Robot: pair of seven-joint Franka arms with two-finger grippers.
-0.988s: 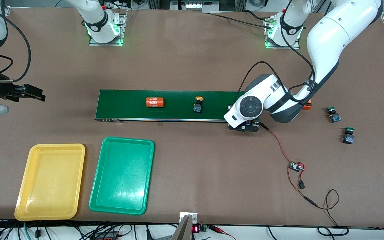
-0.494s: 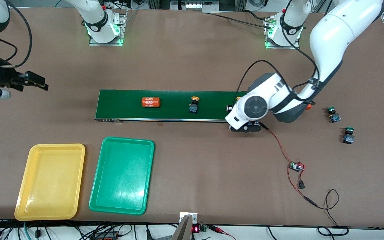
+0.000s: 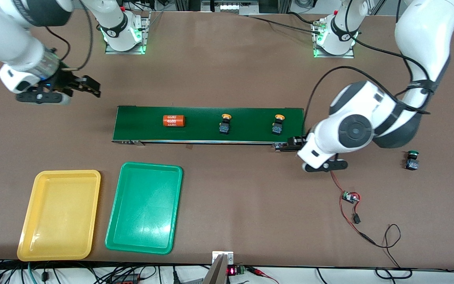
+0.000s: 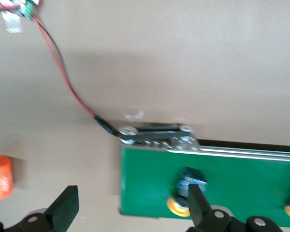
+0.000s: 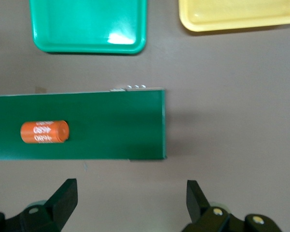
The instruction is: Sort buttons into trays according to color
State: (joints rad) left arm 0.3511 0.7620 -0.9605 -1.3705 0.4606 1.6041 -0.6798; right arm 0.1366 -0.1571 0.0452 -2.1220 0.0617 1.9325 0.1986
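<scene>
Two yellow-capped buttons (image 3: 224, 123) (image 3: 278, 123) stand on the dark green belt (image 3: 203, 136). One green-capped button (image 3: 411, 159) stands on the table toward the left arm's end; the other is hidden under the left arm. The yellow tray (image 3: 38, 236) and the green tray (image 3: 144, 232) lie nearer the camera than the belt, both empty. My left gripper (image 3: 294, 141) is open and empty over the belt's end; its wrist view (image 4: 130, 208) shows a yellow button (image 4: 183, 193) by one finger. My right gripper (image 3: 93, 89) (image 5: 130, 203) is open and empty over bare table.
An orange "4680" cylinder (image 3: 173, 120) (image 5: 44, 131) lies on the belt toward the right arm's end. Another orange cylinder (image 4: 0, 176) lies off the belt's end. A small circuit board (image 3: 350, 196) with red and black wires lies near the left arm.
My left arm has swung off the belt toward its own end, uncovering the second yellow button and hiding one green button. My right gripper has moved toward the belt. The belt's load has shifted toward the right arm's end.
</scene>
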